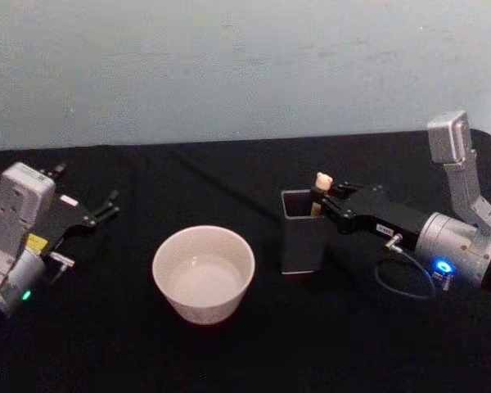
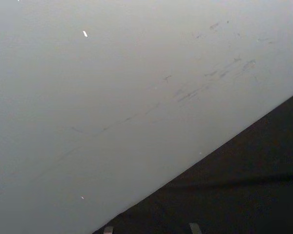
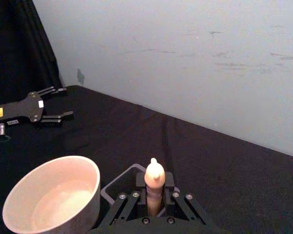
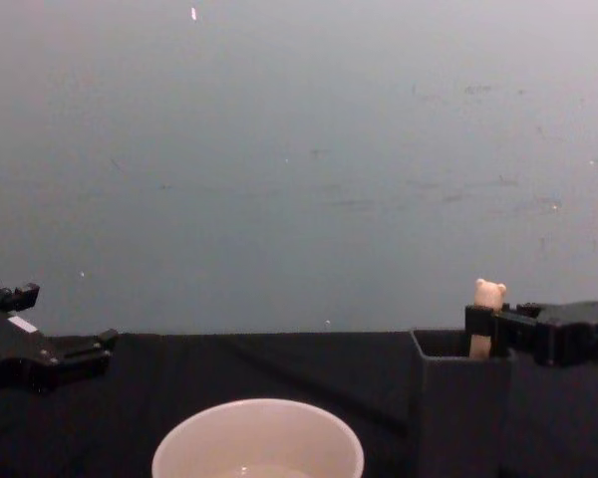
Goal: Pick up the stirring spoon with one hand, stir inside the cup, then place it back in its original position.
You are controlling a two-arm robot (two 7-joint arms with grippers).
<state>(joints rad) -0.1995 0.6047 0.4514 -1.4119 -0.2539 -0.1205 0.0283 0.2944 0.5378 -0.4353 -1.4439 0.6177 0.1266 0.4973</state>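
The stirring spoon (image 1: pixel 323 180) stands upright in a dark grey square holder (image 1: pixel 301 246), its beige bear-head top (image 4: pixel 488 294) poking above the rim; its neck and bowl are hidden inside. My right gripper (image 1: pixel 318 205) reaches in from the right at rim height and is shut on the spoon's handle (image 3: pixel 154 180) just below the bear head. The cream-white cup (image 1: pixel 203 274) sits left of the holder, with pale liquid inside (image 3: pixel 58 204). My left gripper (image 1: pixel 108 206) is held far left above the table, open and apart from everything.
A black cloth (image 1: pixel 229 180) covers the table, ending at a pale grey-blue wall (image 1: pixel 245 65) behind. A thin cable (image 1: pixel 401 282) loops by the right wrist. There is bare cloth between the cup and the left arm.
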